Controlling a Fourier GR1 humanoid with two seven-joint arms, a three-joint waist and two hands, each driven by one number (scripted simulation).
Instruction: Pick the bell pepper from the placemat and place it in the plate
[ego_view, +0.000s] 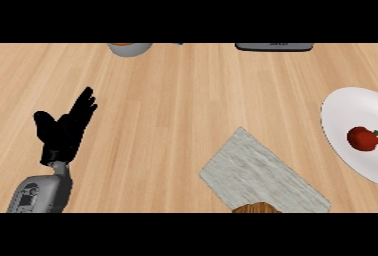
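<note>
Bell pepper (362, 138) lies on the plate (341, 120), far right of open left hand (65, 131)

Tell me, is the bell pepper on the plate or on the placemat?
On the plate: the red bell pepper lies on the white plate, apart from the grey placemat.
</note>
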